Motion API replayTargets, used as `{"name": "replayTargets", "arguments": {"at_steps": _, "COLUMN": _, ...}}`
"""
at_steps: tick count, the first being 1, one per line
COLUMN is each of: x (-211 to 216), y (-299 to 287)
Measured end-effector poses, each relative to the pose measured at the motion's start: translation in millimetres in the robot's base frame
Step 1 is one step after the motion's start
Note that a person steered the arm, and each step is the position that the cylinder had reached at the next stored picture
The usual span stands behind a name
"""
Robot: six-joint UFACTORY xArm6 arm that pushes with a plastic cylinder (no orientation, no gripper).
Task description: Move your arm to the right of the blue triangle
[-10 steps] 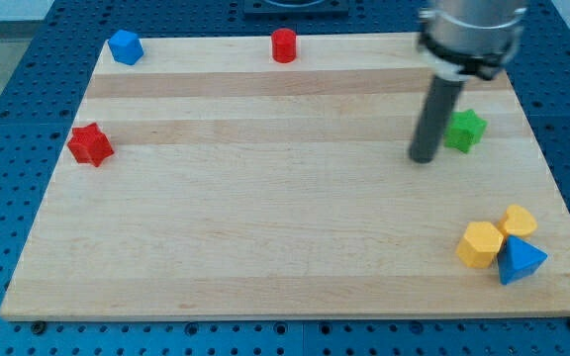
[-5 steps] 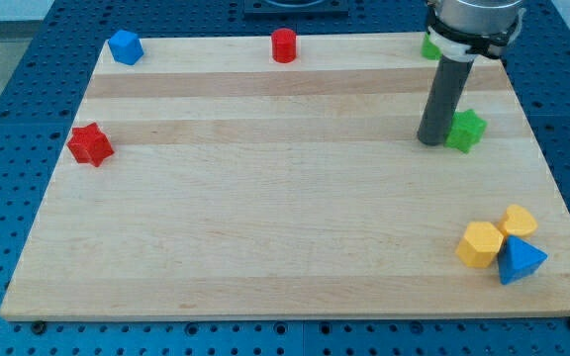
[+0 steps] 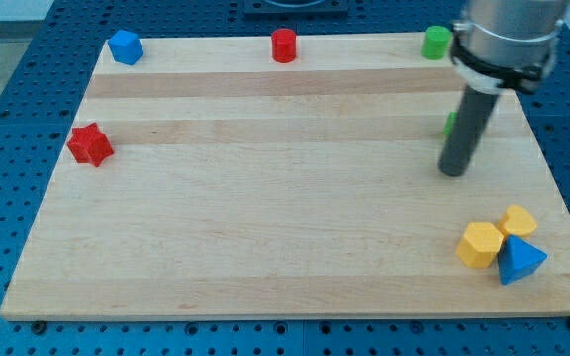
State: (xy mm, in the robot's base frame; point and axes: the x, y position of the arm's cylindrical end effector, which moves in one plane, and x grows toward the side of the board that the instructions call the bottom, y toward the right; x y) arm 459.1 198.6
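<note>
Your rod carries no pincer; my tip (image 3: 453, 172) rests on the board (image 3: 265, 218). The blue triangle (image 3: 519, 262) lies below-right of it, touching two yellow blocks (image 3: 480, 244).

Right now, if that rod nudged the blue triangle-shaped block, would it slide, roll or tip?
Probably slide: the blue triangle-shaped block seems to sit flat on the smooth wooden board. It touches the yellow blocks, so they might shift too. My tip is well clear of it.
</note>
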Motion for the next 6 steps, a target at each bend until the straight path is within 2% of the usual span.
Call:
{"name": "replayTargets", "arguments": {"at_steps": 3, "x": 13.3, "y": 104.9}}
{"name": "replayTargets", "arguments": {"at_steps": 5, "x": 72.7, "y": 112.1}}
{"name": "replayTargets", "arguments": {"at_steps": 6, "x": 75.3, "y": 109.3}}
